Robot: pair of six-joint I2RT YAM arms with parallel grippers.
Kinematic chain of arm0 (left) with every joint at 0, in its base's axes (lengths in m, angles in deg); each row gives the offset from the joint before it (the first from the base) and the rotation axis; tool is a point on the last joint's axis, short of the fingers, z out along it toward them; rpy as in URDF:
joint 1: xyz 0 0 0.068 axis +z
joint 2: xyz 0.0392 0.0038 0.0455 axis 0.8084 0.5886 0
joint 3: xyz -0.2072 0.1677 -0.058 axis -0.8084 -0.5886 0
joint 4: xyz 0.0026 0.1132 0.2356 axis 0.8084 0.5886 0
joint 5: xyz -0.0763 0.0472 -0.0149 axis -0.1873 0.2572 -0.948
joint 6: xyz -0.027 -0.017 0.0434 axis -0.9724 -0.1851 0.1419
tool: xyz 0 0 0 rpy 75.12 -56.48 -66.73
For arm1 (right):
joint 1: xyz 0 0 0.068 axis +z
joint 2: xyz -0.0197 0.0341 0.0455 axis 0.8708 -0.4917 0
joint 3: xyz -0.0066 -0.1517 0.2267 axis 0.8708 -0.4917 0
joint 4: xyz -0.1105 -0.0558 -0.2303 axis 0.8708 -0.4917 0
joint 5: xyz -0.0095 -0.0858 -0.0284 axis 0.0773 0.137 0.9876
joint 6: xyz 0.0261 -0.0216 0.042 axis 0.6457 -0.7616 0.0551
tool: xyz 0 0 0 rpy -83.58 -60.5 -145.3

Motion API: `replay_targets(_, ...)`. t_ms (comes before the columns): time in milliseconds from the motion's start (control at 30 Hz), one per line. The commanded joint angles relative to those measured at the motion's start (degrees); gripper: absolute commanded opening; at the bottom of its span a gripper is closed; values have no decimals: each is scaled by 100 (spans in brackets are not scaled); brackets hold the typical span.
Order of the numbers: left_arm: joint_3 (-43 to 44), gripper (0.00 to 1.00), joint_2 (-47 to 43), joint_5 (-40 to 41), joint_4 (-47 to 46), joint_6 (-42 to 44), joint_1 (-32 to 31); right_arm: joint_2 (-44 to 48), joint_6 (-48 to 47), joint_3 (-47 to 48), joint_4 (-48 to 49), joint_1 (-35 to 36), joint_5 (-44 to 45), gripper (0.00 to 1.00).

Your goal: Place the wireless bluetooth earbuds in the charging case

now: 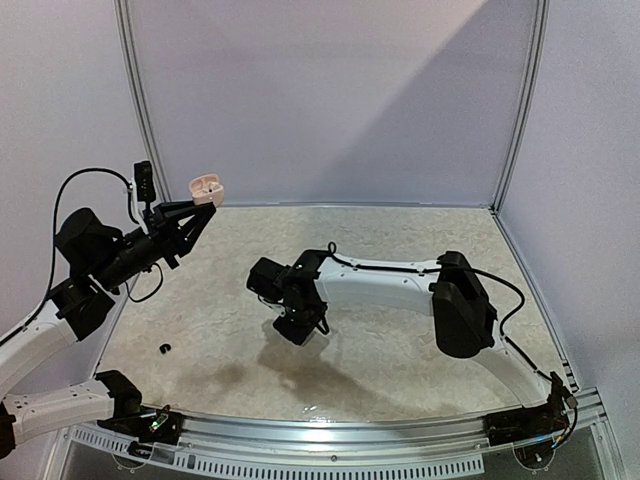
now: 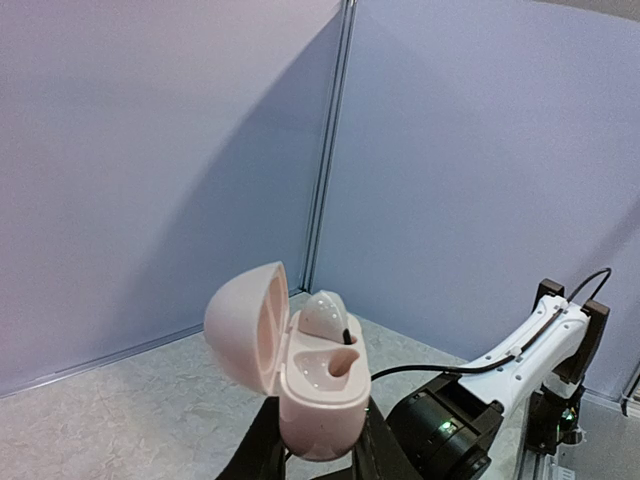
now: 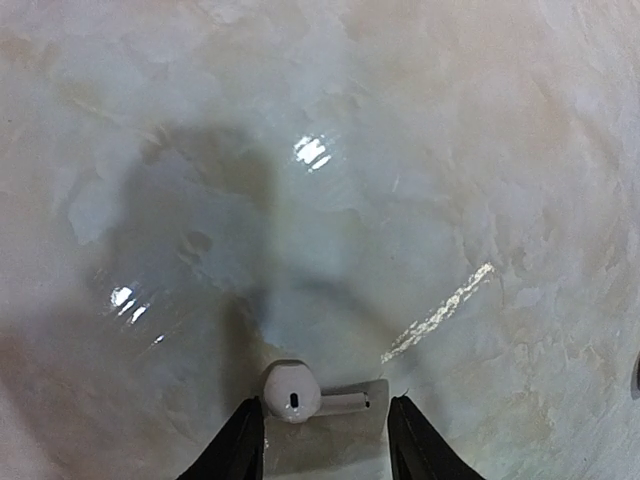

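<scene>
Holding the charging case (image 2: pixel 318 395) raised at the far left, the left gripper (image 2: pixel 320 452) has its fingers pinching the case's lower body. Lid swung open; a seated earbud (image 2: pixel 325 315) fills one slot, the other slot vacant. The right gripper (image 3: pixel 325 440) sits low over mid-bench (image 3: pixel 480 150), fingers spread, pinching nothing. A loose earbud (image 3: pixel 292 392), white, lies flat on the bench between them, bulb close to one finger, stem toward the other. Small dark object (image 1: pixel 165 348) near left, identity unclear.

Likely risks:
- Off-centre closing could flick the smooth bulb out sideways.
- Glossy bench gives little resistance, so the bud may skate.
- A grip across the stem could leave it twisted for the slot.
- Case is well apart, so the carry is long and a drop is possible.
</scene>
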Motion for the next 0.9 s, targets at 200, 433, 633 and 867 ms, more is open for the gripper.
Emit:
replay_targets(200,-54,0,28,-33,-55,36,47,122,-421,-166,656,0,-732,36)
replay_targets(433,-55,0,33,-44,-62,23,47,25,-479,-166,591,-26,-623,32)
replay_targets(633,-60,0,39,-56,-46,27,47,21,-726,-153,668,-18,-751,35)
replay_targets(867,-53,0,54,-85,-49,10,47,206,-1222,-166,791,-10,-747,37)
